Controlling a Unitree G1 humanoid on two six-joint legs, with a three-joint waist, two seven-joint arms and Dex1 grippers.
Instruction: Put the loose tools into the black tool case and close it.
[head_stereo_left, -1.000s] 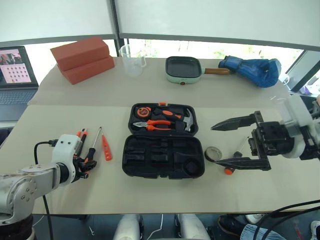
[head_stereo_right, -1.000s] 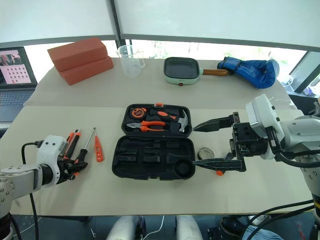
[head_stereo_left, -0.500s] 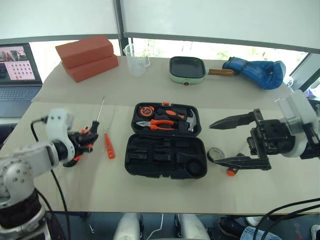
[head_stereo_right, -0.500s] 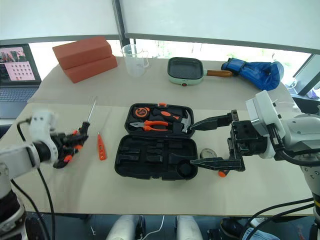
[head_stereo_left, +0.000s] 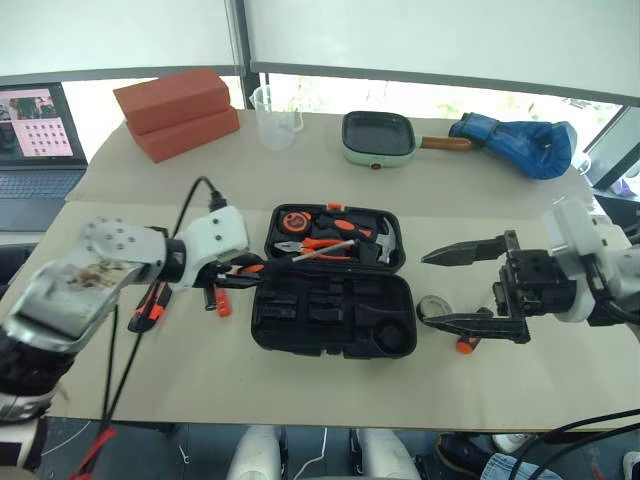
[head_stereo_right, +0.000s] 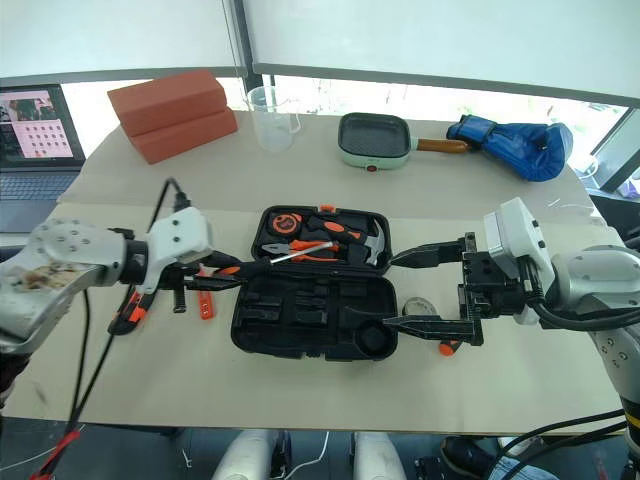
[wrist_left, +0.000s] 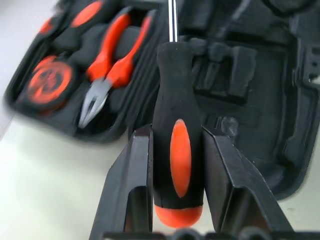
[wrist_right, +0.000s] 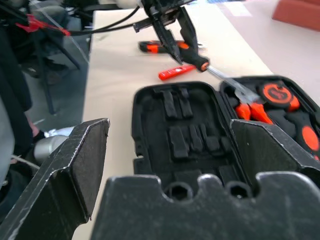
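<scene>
Change since earlier: left gripper (head_stereo_left: 243, 272) is swinging in from the table's left part toward the case, now carrying a screwdriver (head_stereo_left: 300, 257) lifted off the table; the right arm is barely shifting.
Table (head_stereo_left: 330, 400): beige top, holding everything.
Black tool case (head_stereo_left: 334, 310): lying open at the centre, its lid half at 12 o'clock already holding the orange-handled pliers (head_stereo_left: 318, 245), the round tape measure (head_stereo_left: 291, 220) and a hammer; the near half's moulded slots are sitting unfilled.
Left gripper: jaws are pinching the screwdriver's black-and-orange handle from both sides; the shaft is pointing toward 3 o'clock, over the case's left edge and the pliers.
Right gripper (head_stereo_left: 468, 290): hovering at 3 o'clock of the case, jaws spread wide, holding nothing.
Utility knife (head_stereo_left: 147, 308): lying at 9 o'clock of the case, partly behind the left arm.
Slim small orange tool (head_stereo_left: 222, 303): resting on the table just left of the case.
Small dark tape roll (head_stereo_left: 431, 308): lying just right of the case, between the right gripper's fingers as seen from above.
Step in hand: judged to be carrying the first screwdriver to its slot; little of the task looks done.
Next move: likely calling for lining the shaft up with a long slot in the near half, lowering it, then letting go.
</scene>
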